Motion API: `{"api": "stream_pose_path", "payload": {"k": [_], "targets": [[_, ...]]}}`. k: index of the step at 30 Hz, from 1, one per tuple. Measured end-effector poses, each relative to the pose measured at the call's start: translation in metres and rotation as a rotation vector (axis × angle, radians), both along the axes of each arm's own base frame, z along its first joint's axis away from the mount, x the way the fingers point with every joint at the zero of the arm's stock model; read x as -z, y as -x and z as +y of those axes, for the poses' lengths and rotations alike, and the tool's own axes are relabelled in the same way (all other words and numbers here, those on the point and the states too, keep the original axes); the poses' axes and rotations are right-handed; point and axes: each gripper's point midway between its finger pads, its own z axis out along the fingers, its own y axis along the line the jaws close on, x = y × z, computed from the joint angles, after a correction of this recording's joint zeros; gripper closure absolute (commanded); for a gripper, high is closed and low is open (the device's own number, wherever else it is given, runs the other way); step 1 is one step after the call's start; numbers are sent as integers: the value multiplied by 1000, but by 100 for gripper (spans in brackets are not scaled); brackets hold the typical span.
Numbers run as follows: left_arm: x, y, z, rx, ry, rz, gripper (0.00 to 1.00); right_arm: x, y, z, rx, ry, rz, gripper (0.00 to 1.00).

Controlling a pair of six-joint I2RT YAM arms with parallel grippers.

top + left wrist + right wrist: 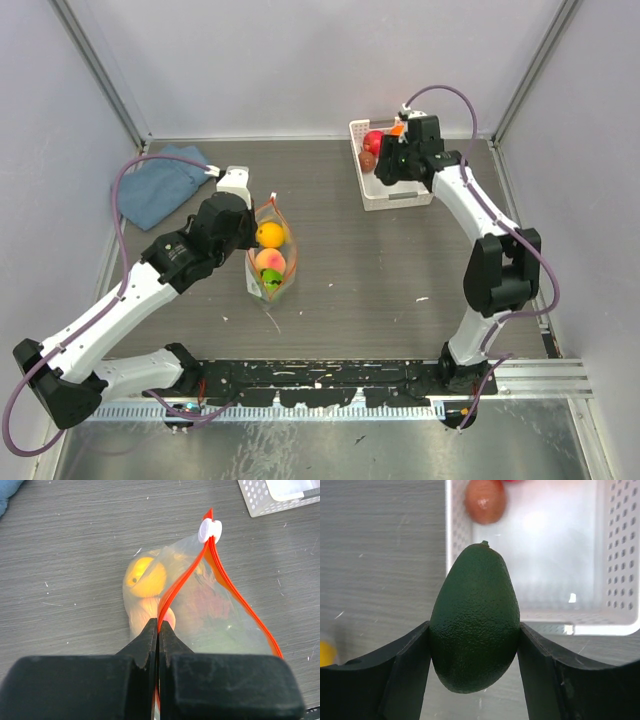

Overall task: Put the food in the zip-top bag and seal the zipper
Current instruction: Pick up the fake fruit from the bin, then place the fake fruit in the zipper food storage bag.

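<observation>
— Nearest first: what is the left gripper [158, 626] doing?
— It is pinched tight on the zipper [185, 580] of the zip-top bag [225, 630]. The bag's mouth gapes, with an orange fruit [145, 575], a peach [270, 260] and a green fruit [271, 280] inside.
— And farther back?
— The right gripper [475, 645] clasps a dark avocado [475, 605] over the rim of the white basket [620, 555]. A reddish fruit [485, 500] lies in the basket.

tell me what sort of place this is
Probably a robot lab test cell, not a home: plain grey panel walls box in a dark wood-grain table, and a silver metal rail at its near edge carries the white right arm.
</observation>
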Motion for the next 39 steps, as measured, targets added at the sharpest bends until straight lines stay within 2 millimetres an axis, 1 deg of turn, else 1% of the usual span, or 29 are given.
{"api": "stream_pose_path", "payload": {"k": [3,11,17,20,21,27,32,34,39], "targets": [[0,0,0,1,1,0,100,-15,22,18,-37,-14,-31,60],[-4,2,0,2,15,-8,100,-52,92,67,-137,-75,-117,60],[-4,2,0,1,20,-7,100,-80,143,108,-230,-163,-196,60],[-5,3,1,0,24,-9,100,-91,164,125,-277,-208,-223,60],[-5,3,1,0,25,-10,100,-92,169,131,-294,-213,-225,60],[-6,4,1,-5,36,-9,100,-119,208,172,-423,-304,-305,60],[-4,4,0,-4,39,-5,100,-130,239,205,-538,-373,-340,61],[-5,4,-1,-1,42,-4,100,-136,248,215,-573,-397,-357,60],[-5,4,-2,2,47,-5,100,-147,258,229,-617,-450,-398,60]]}}
